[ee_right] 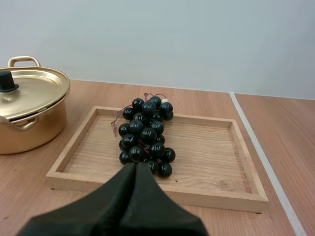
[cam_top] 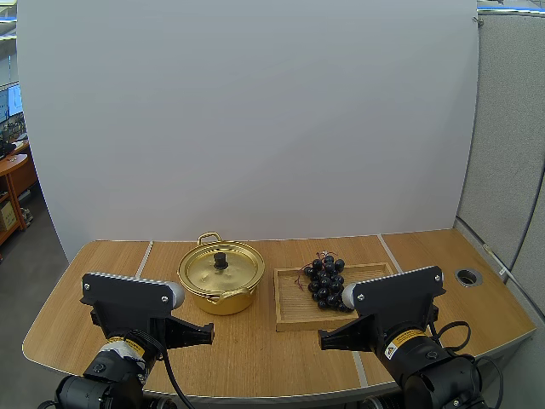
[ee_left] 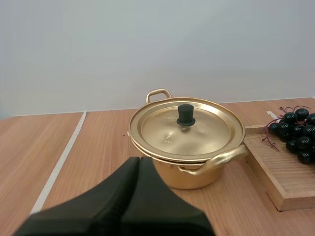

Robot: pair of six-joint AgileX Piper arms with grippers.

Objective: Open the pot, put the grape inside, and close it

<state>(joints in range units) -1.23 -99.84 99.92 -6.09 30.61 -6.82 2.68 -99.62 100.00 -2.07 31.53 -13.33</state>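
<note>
Left gripper (ee_left: 139,161): its two black fingers lay pressed together as one dark wedge, with nothing between them. It hung low over the near part of the table (cam_top: 255,354), tips pointing forward at the pot.
Right gripper (ee_right: 136,165): fingers likewise closed flat against each other, gripping nothing. It was low over the table, tips aimed at the tray's near rail.
Pot (ee_left: 197,173): a gold pot stood upright on the table just ahead of the left gripper's tips and a little to their right, clear of them. From the right gripper it sat ahead and off to the left.
Lid (ee_left: 197,135): it sat square on the pot, closing it, with its black knob (ee_left: 185,114) upright at the centre.
Handles (ee_left: 219,160): one gold loop was on the pot's near side and the other was on the pot's far side.
Grapes (ee_right: 145,135): a dark bunch lay in the tray straight ahead of the right gripper, the nearest berries close beyond the tips but not touched. The stem end pointed away from that gripper.
Wooden tray (ee_right: 206,147): it lay flat on the table just beside the pot, on the right gripper's side, a narrow gap between the two.
</note>
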